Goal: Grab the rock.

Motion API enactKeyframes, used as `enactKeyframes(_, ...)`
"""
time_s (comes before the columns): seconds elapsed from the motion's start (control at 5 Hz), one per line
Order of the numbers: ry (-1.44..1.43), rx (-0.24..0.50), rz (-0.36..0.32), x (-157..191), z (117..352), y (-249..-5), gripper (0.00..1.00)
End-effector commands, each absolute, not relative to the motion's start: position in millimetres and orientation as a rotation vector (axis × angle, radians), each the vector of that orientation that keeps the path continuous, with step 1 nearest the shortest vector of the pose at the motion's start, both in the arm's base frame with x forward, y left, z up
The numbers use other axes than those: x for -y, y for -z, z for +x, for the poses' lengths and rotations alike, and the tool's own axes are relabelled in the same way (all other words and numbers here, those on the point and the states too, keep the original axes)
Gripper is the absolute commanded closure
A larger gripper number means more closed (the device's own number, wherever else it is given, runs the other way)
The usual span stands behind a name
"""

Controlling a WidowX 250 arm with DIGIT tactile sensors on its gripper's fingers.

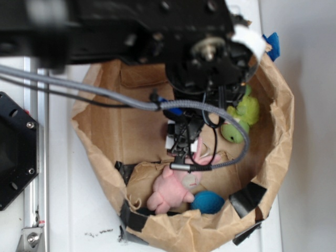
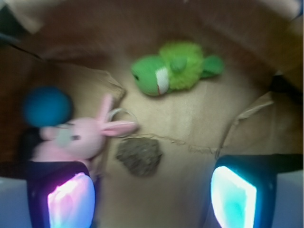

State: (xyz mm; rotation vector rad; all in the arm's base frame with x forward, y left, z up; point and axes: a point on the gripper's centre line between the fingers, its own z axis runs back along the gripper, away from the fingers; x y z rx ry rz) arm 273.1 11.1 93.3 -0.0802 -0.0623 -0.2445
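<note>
- The rock (image 2: 139,155), a rough brown-grey lump, lies on the brown paper floor of a shallow paper bag basin (image 1: 278,131), just below the tips of the pink bunny's ears in the wrist view.
- The end effector (image 2: 152,194) hangs above the basin with its jaws spread wide and nothing between them; the two pads (image 2: 71,199) glow pink on one side and cyan on the other at the bottom corners of the wrist view.
- The rock sits in the gap between the pads but nearer the pink-lit one, and apart from both.
- The pink bunny (image 2: 78,137) lies on its side just beside the rock, ears pointing toward the middle of the basin; a thin metal ring (image 2: 121,116) rests by its ears.
- A blue ball (image 2: 46,106) touches or nearly touches the bunny's head on the side away from the rock.
- A green plush turtle (image 2: 173,69) lies farther up the paper floor, well apart from the rock.
- In the exterior view the black arm and its grey cable (image 1: 105,94) cover the middle of the basin, so the rock cannot be seen there; the bunny (image 1: 170,191), ball (image 1: 209,202) and turtle (image 1: 241,118) show around it.
- The basin stands on a white worktop (image 1: 79,210), its rolled rim patched with black tape (image 1: 247,197).
</note>
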Motion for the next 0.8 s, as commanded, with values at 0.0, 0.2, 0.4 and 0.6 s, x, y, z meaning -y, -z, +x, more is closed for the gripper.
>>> enactKeyframes(0.0, 0.363, 0.128, -0.075, -5.5, 271.2, -54.9, 0.0)
enactKeyframes(0.2, 0.409, 0.135, -0.032, 1.6, 274.2, -39.5, 0.0)
enactKeyframes(0.4, 0.427, 0.129, -0.02, 5.2, 277.7, -33.0, 0.0)
enactKeyframes(0.6, 0.452, 0.126, -0.019, 9.8, 282.0, -26.8, 0.0)
